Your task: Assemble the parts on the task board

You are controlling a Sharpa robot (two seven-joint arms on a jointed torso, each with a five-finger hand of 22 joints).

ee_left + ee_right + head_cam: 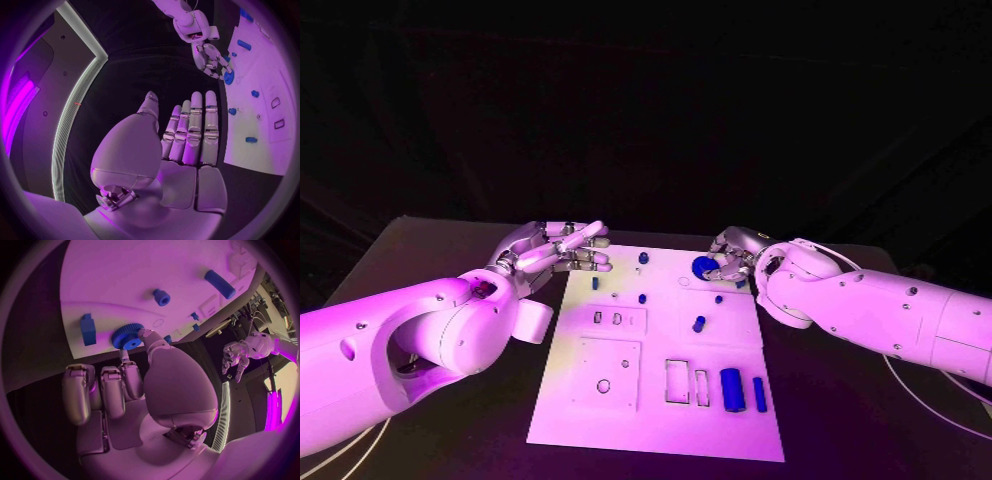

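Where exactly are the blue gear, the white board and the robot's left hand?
gear (127,336): right wrist view, its toothed face.
board (661,425): head view, bare near edge.
left hand (187,135): left wrist view, its straight fingers.

Lab (dark-draped robot bench (444,240))

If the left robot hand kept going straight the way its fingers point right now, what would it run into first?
Possibly the right robot hand. The left robot hand is open, its fingers pointing across the task board's far side toward the right robot hand. The right robot hand on the blue gear looks roughly in line, though depth is unclear.
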